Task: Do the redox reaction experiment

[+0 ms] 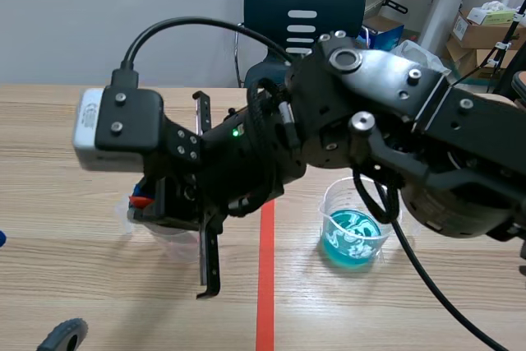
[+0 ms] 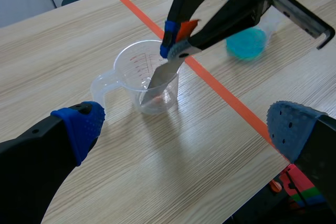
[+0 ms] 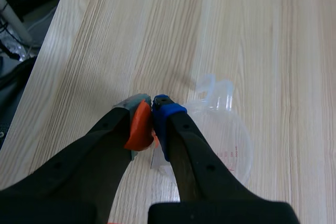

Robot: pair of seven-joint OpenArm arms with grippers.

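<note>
Left hand (image 2: 186, 129) hangs released, clear cup (image 2: 126, 66) at its twelve o'clock. Right hand (image 2: 177, 41) grasps a grey strip (image 2: 163, 74) dipped into that cup; blue-liquid beaker (image 2: 247, 43) at two o'clock. Dipping seems underway; next, probably lift the strip clear of the rim

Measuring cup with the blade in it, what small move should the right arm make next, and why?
Probably lift the spatula straight up out of the measuring cup. The right gripper has its jaws shut on the orange handle, the blade tip is inside the cup, and the beaker of blue liquid stands across the tape line.
</note>
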